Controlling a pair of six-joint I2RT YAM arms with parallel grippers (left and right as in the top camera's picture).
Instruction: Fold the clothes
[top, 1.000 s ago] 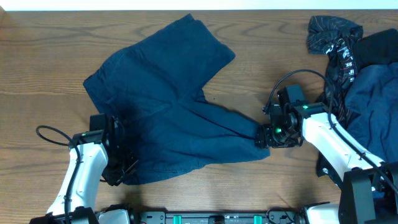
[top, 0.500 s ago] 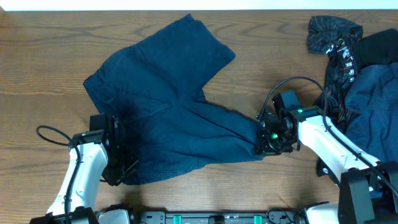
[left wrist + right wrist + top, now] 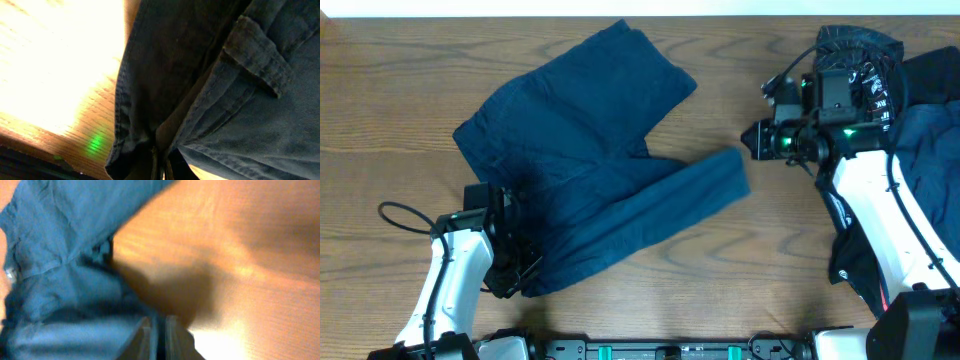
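Observation:
The navy trousers (image 3: 570, 150) lie spread over the left and middle of the table, with one leg (image 3: 670, 200) stretched as a straight band toward the right. My left gripper (image 3: 510, 270) is shut on the trousers' near-left edge; the left wrist view shows the hem and a belt loop (image 3: 260, 60) gathered at the jaws (image 3: 161, 167). My right gripper (image 3: 757, 140) is lifted at the leg's far end. Its jaws (image 3: 159, 335) look shut, with the blurred navy cloth (image 3: 65, 280) at their left side. A black garment with white print (image 3: 865, 60) lies at the back right.
A pile of dark and navy clothes (image 3: 920, 150) fills the right edge behind the right arm. Bare wood (image 3: 770, 260) lies to the right of the leg. The table's back edge (image 3: 620, 16) runs along the top. A cable loop (image 3: 400, 215) sits by the left arm.
My right gripper has swung quickly up and away from the near side toward the back, and the trouser leg's end has moved with it. The left gripper has not moved.

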